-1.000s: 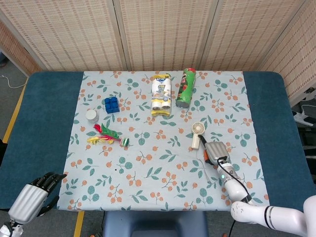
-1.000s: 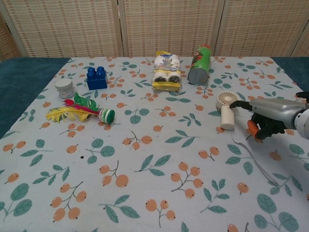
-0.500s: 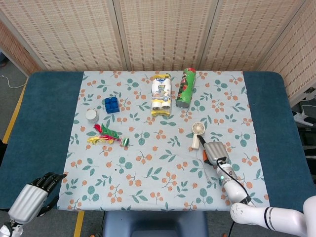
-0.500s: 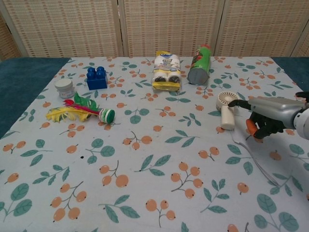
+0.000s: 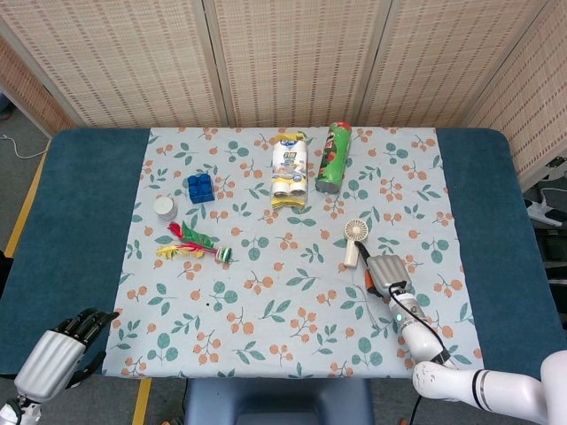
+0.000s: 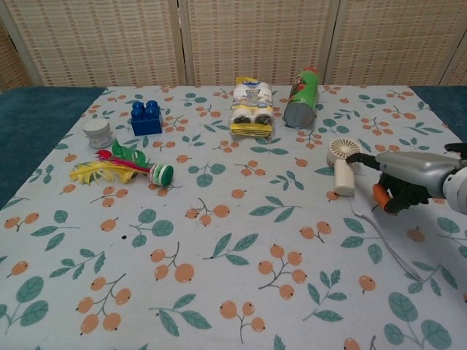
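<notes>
The small orange object (image 6: 379,193) sits inside the curled fingers of the right hand (image 6: 408,179), low over the flowered cloth (image 5: 292,301) at the right of the table (image 5: 80,230). Only a sliver of orange shows under the fingers in both views, so what the object is cannot be told. The right hand lies palm down with its back turned up, its forearm running back toward the near right edge, and one dark fingertip (image 6: 354,156) stretched out toward the little white fan (image 6: 340,165).

The fan lies flat just beside that hand, its round head away from the robot and its handle pointing toward the near edge. A thin white cord (image 6: 383,244) trails from the handle across the cloth beneath the hand.

The left hand (image 5: 64,354) hangs at the near left corner, off the cloth, well apart from everything; its dark fingers are bent inward with nothing in them.

Farther back, a green tube can (image 5: 333,157) lies on its side next to a white and yellow packet (image 5: 289,171). To the left are a blue toy block (image 5: 199,187), a small white jar (image 5: 165,207), and a feathered shuttlecock (image 5: 193,245) with red, yellow and green plumes.
</notes>
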